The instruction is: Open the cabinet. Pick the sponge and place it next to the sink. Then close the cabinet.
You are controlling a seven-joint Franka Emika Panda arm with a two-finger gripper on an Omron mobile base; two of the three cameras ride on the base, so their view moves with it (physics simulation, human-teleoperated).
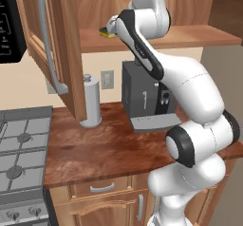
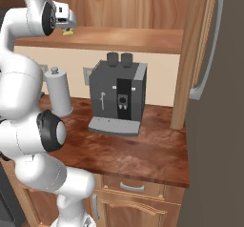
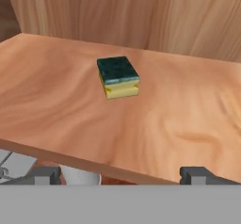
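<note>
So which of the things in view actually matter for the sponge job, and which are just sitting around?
Part of the job:
- cabinet, doors swung open
- sponge, green over yellow, lying on the cabinet shelf
- gripper, fingers open, short of the sponge

Just lying about:
- coffee machine
- paper towel roll
- stove
- wall outlet

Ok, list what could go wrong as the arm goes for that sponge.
1. The sponge sits back from the shelf edge and turned askew to the open gripper, so the fingers may close on corners and push it deeper.
2. The arm reaches in between the open doors; a swing on the way out might knock one.
3. A dropped sponge would likely land near the coffee machine and paper towel roll below.
</note>
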